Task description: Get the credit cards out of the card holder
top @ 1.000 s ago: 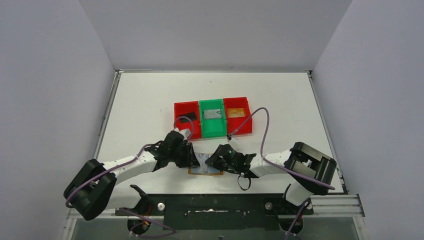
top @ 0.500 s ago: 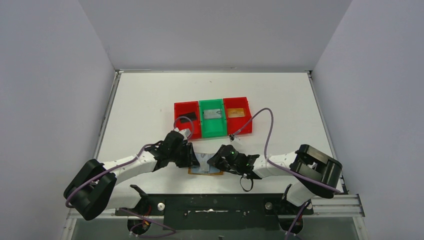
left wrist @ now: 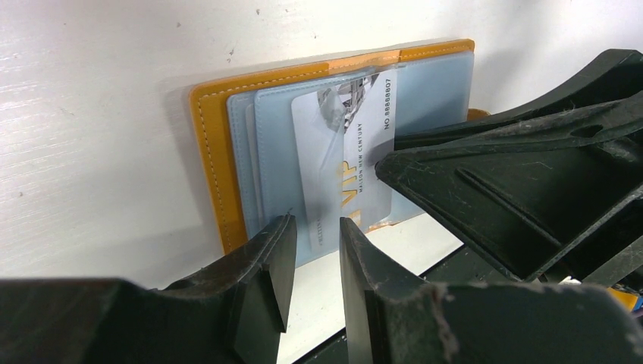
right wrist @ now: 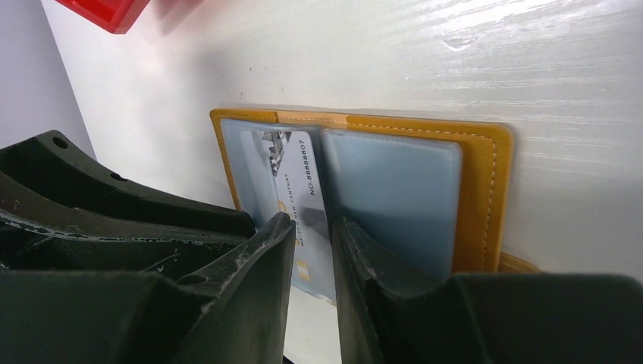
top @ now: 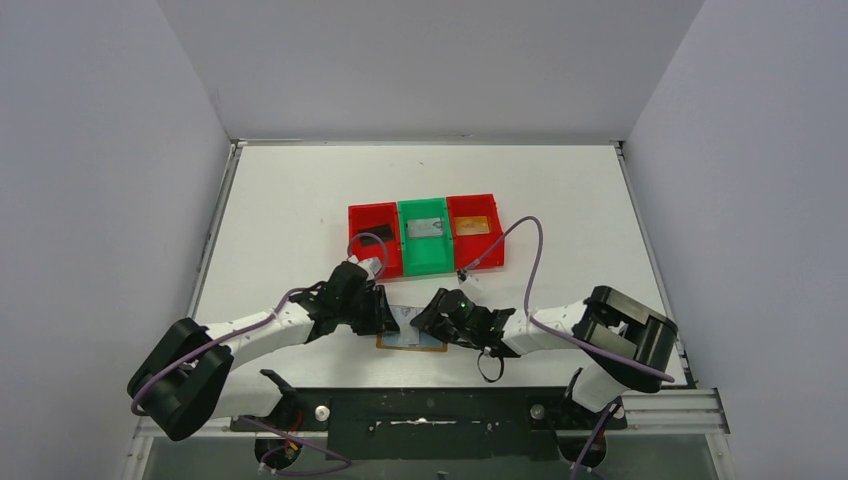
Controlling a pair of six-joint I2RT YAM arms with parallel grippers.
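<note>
White table (top: 300,200), and near its front edge the card holder (top: 410,344) lies open, mostly hidden from above. Wrist views reveal a pale VIP card (left wrist: 345,152) across its inner panels. The left gripper (left wrist: 312,258) and right gripper (right wrist: 312,250) each show fingers slightly parted over it; contact unclear.

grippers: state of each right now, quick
left gripper: fingers a little apart at the card end, grip cannot be told
right gripper: fingers open a little over the card, holding nothing
</note>
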